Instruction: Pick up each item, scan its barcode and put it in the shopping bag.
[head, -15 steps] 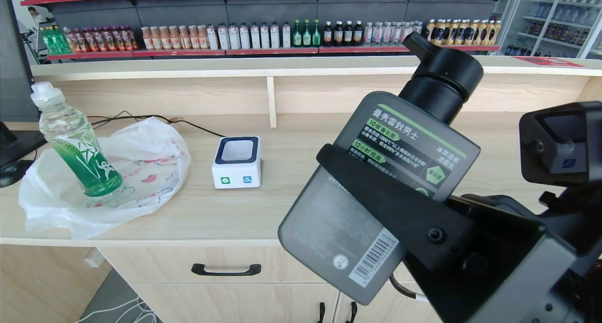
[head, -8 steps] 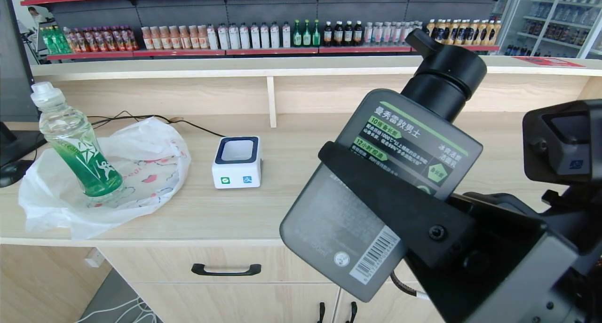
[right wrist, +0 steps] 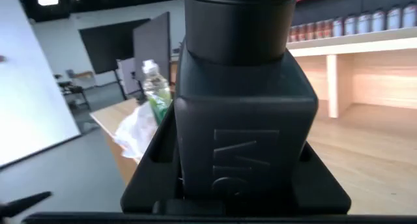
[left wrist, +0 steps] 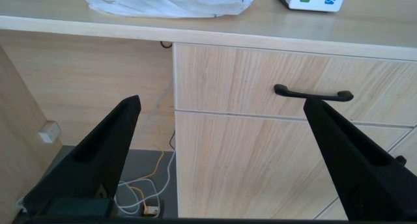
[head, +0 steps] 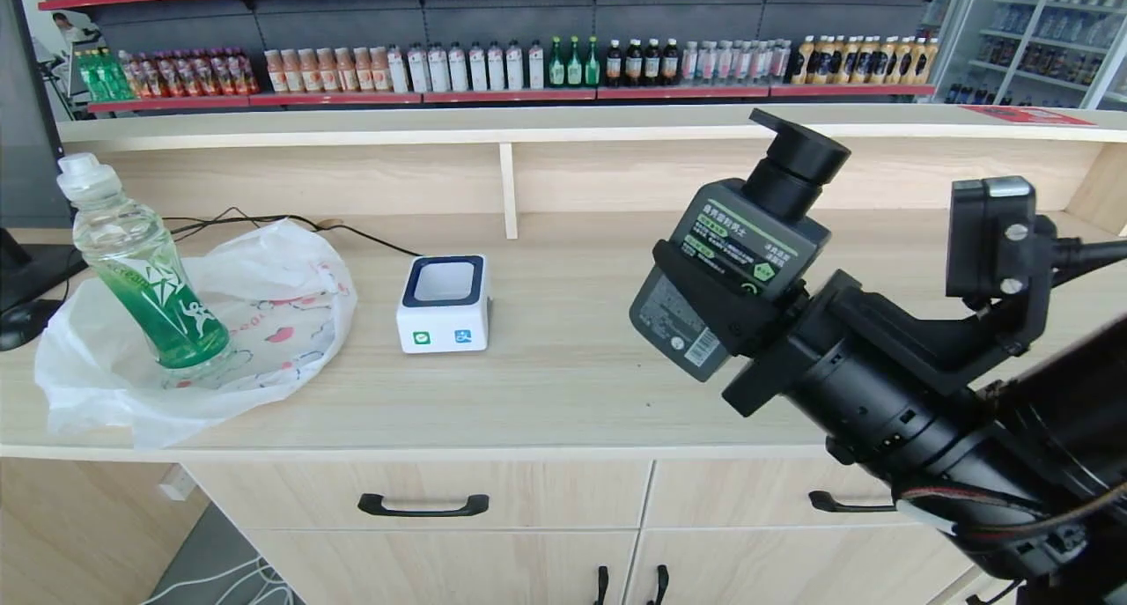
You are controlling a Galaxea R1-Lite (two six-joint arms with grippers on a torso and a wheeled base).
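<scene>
Head view: right pincer pinches a grey pump bottle above the bench, well right of the scanner, barcode not yet over it. Left pincer hangs spread before the drawers. A green drink bottle stands on the shopping bag, apparently done. Scanning and bagging the grey pump bottle are left.

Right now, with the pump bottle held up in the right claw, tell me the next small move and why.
Probably carry the grey pump bottle left and tip its barcode down over the white barcode scanner. The right claw grips the bottle above the counter, right of the scanner, whose window faces up; the barcode is not yet turned down.
</scene>
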